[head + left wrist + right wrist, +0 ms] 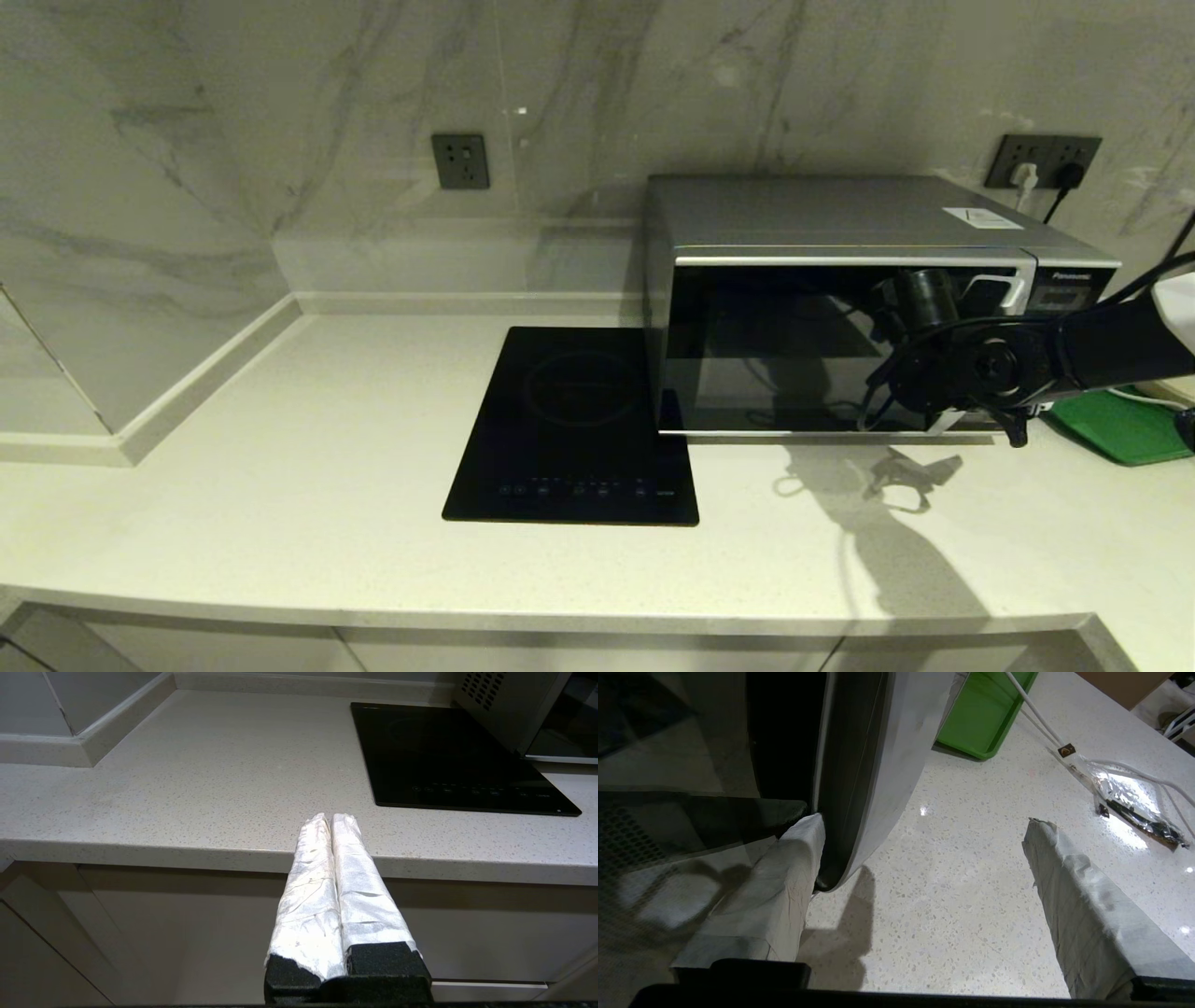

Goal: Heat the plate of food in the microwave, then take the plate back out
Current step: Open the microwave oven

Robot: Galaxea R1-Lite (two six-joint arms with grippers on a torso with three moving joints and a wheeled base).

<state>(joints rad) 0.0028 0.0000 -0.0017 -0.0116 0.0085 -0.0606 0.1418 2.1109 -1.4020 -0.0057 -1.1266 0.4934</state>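
Right gripper [920, 858]: jaws spread wide, nothing held. In the right wrist view one taped finger [784, 877] sits at the lower end of the door's handle strip [859, 765], tip against or just shy of the dark inner edge; contact not resolvable from this angle. The other finger stands well out over bare counter [952, 896]. So the strip lies between the jaws, but hard to one side.

Head view: right gripper [943, 373] is in front of the microwave [840, 308], low on the door's right side, arm coming in from the right. Door looks shut, dark glass flush with the frame.

Key relation: the handle strip runs vertically down the door's right edge, beside the keypad panel. Its long axis is upright. The gripper is at its bottom end. Judged step: hooking or gripping the handle to swing the door open. The pull would have to come toward the robot, with the hinge presumably on the far left side.

Plate of food: not seen in any view; may be behind the dark glass, cannot tell. Early stage, or the retrieval stage. Undetermined.

Left gripper [331, 826]: fingers pressed together, empty, parked just off the counter's front edge, a little above the surface, well away from the microwave. Right arm is clearly the nearer one.

Cooktop [574, 425] just left of the microwave, green tray [1120, 429] to its right.
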